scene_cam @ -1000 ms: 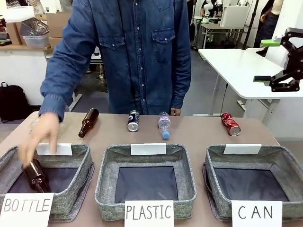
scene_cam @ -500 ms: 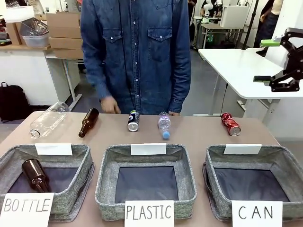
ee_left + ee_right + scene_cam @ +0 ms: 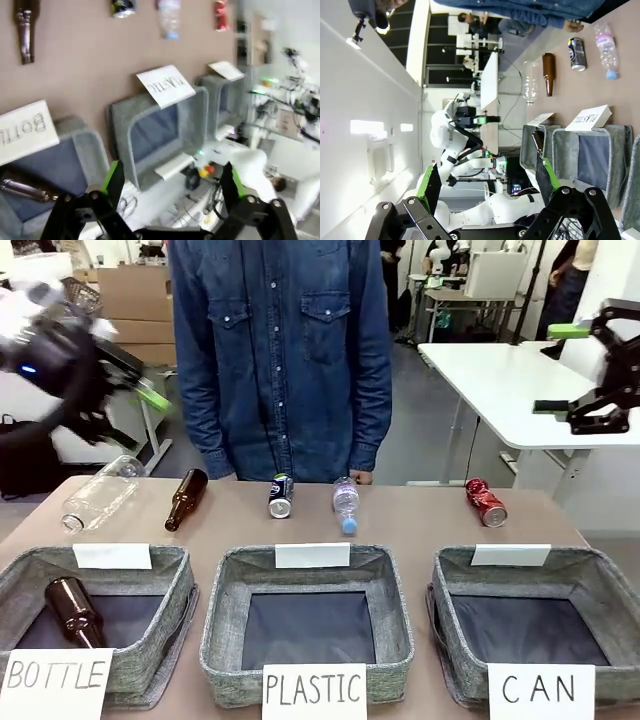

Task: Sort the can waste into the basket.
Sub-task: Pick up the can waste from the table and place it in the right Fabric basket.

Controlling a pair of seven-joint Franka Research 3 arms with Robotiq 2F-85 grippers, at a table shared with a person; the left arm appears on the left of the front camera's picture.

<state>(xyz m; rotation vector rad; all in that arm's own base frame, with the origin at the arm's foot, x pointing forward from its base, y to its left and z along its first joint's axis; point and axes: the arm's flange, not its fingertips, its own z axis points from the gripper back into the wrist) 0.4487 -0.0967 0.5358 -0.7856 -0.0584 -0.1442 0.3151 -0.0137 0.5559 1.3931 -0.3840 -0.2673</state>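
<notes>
Green-padded and spread wide, our left gripper [image 3: 171,176] hangs high at far left, empty. We would pass over the brown bottle [image 3: 186,499] and take the dark can [image 3: 281,496] across its middle, minding the small plastic bottle [image 3: 346,506] just beside it. The red can [image 3: 486,502] lies nearest the CAN basket [image 3: 590,570]; our right gripper [image 3: 558,368], jaws apart and empty, suits it.
</notes>
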